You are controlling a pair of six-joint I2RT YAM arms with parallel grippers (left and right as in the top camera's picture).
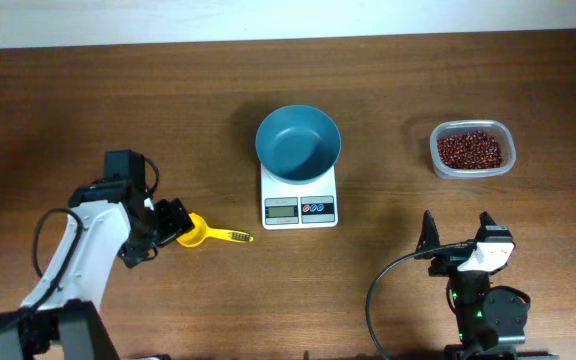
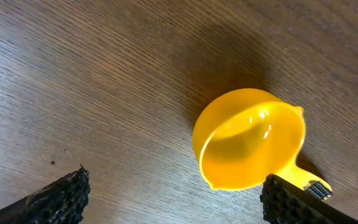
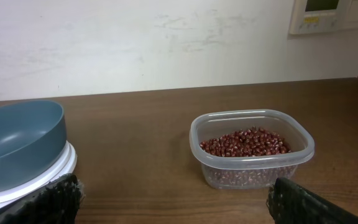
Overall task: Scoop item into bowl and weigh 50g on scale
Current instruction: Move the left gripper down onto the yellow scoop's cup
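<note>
Empty teal bowl [image 1: 298,140] sits on the white scale [image 1: 299,207]; red-brown beans [image 1: 470,150] heaped well apart.

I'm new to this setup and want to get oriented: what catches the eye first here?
A bright yellow scoop lies at left, by the open left gripper. A teal bowl sits on the white scale in the middle, and a clear tub of red-brown beans stands at right.

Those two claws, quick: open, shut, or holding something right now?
Left gripper: open, jaws either side of the yellow scoop, not closed on it.
Right gripper: open, holding nothing.
</note>
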